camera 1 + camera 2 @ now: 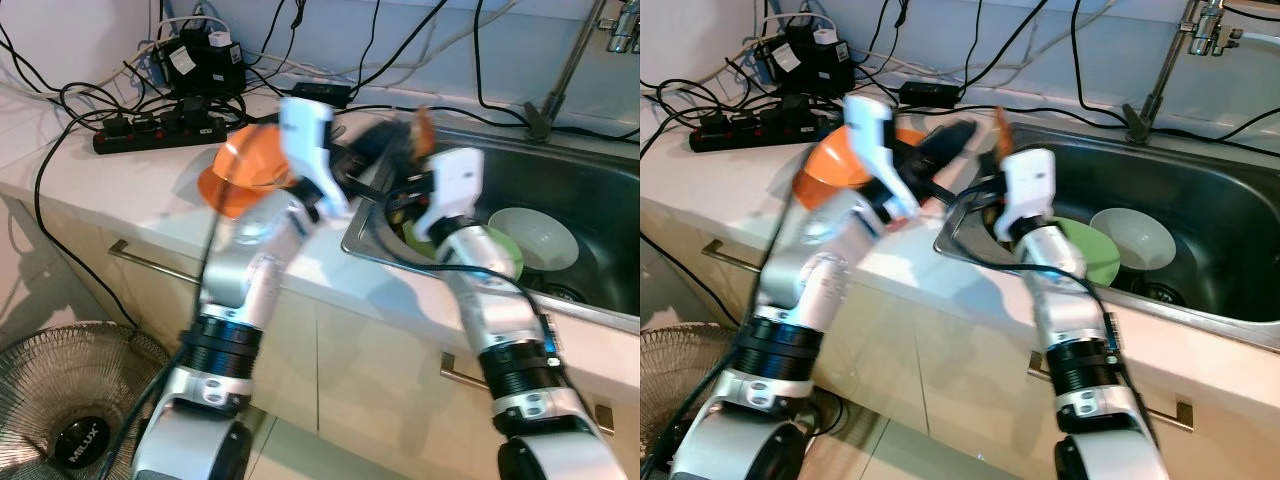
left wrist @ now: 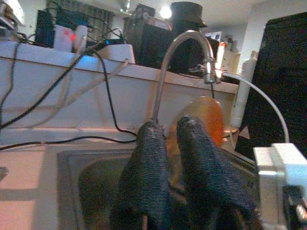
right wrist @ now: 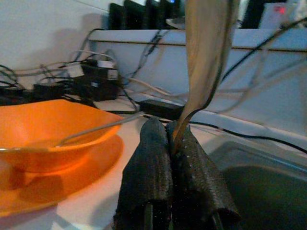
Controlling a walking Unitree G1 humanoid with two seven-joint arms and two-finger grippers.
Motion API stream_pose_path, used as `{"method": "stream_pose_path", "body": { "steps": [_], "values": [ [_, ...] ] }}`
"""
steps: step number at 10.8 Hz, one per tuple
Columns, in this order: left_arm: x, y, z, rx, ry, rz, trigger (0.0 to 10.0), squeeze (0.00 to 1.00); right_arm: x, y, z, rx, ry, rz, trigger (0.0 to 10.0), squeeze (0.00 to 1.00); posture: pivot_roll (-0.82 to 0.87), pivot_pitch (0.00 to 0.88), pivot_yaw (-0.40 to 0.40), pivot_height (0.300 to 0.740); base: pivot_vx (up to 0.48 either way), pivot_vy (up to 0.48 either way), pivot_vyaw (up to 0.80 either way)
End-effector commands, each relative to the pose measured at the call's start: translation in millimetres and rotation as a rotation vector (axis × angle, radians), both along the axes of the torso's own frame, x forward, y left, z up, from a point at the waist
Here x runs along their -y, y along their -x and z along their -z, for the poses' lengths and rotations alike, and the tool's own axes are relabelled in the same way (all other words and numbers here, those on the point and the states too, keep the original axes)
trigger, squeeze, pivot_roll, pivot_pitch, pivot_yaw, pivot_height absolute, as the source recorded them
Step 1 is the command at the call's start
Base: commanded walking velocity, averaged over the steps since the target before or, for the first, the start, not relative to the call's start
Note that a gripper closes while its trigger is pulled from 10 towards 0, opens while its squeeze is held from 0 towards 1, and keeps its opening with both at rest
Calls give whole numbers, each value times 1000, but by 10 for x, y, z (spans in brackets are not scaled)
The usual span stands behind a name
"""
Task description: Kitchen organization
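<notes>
At centre frame of the head views, both arms reach over the seam between counter [image 1: 90, 175] and steel sink [image 1: 590, 215]. Right gripper [image 3: 169, 139] is clamped tight on the stem of a brownish wooden-looking spoon [image 3: 207, 52], its bowl sticking up above the fingers; in the left eye view that spoon [image 1: 423, 130] sits mid-top, over the sink's left edge. Left gripper [image 2: 171, 143] has its fingers nearly together with a slim gap; whether it grips anything I cannot tell, though an orange rounded shape lies right behind the fingertips. Orange bowl [image 1: 245, 170] stands on an orange plate [image 3: 53, 182] on the counter, centre-left, with a thin metal utensil handle [image 3: 103, 127] leaning over its rim. Green plate [image 1: 490, 250] and white bowl [image 1: 535, 240] lie in the sink, lower right of centre.

Risks: the two wrists are close, so a swing of either could knock the other or tip the orange bowl. The pinch is low on the spoon stem, so it could pivot or slip. A power strip [image 1: 160, 130] and cables [image 1: 60, 100] crowd the upper left near the basin; a snag or splash is likely.
</notes>
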State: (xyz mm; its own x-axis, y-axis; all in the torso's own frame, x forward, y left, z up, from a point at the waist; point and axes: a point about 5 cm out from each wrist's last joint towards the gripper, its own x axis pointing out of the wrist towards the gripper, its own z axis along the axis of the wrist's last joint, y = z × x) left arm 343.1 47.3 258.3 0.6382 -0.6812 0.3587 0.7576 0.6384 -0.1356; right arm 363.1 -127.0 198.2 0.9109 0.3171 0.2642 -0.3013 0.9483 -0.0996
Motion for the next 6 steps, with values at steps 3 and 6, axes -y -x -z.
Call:
{"method": "stream_pose_path", "body": {
  "steps": [3,6],
  "values": [
    [10,14,-19,14,-11,3,10000,1000,69,-83,-15,-21,-24,66,0,0,147,13,49,740,0,0,0],
    [-53,21,132,1,-115,-57,10000,0,266,-221,-45,-45,0,164,0,0,148,7,45,740,0,0,0]
  ]
}}
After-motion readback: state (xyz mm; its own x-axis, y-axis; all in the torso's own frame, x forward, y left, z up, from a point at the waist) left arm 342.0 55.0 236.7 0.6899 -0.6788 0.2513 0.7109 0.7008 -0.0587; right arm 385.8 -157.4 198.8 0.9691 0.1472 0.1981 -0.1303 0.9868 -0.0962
